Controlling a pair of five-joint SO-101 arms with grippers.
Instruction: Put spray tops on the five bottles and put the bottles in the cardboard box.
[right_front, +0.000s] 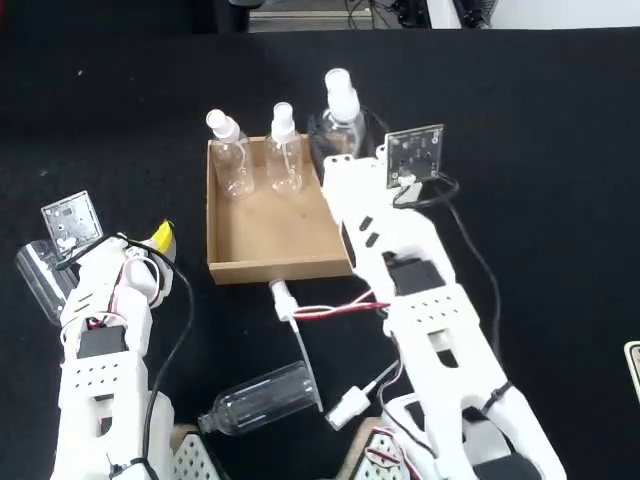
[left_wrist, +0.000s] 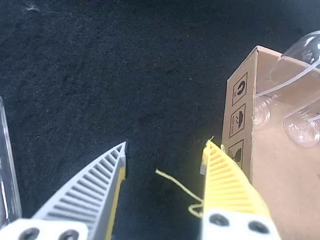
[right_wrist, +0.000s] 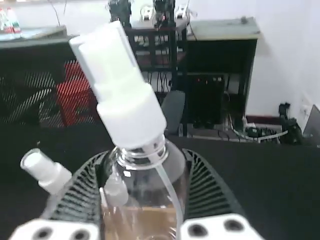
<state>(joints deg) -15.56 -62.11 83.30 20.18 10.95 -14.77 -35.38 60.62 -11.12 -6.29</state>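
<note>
Lying bottle: clear, no top on, on its side at the table's near edge between the two arm bases, neck toward the left arm.
Loose spray top: on the black cloth just before the box's near wall, with its dip tube running back across the lying bottle's base.
Second spray top: just beside that base, near the right arm.
Cardboard box: open-topped. Its outer side carries a column of three small printed handling symbols, and no wording can be read.
Boxed bottles: two, topped, upright side by side against the far wall. Bare cardboard floor runs from them to the near wall.
Right gripper: clamped around the shoulder of a topped bottle at the box's far right corner. I cannot tell whether it is inside the wall.
Left gripper: fingers spread with nothing between them, over black cloth. The yellow finger is just beside the box's left wall.
Fifth bottle: clear, tilted at the left arm's outer side, well apart from the box.
</note>
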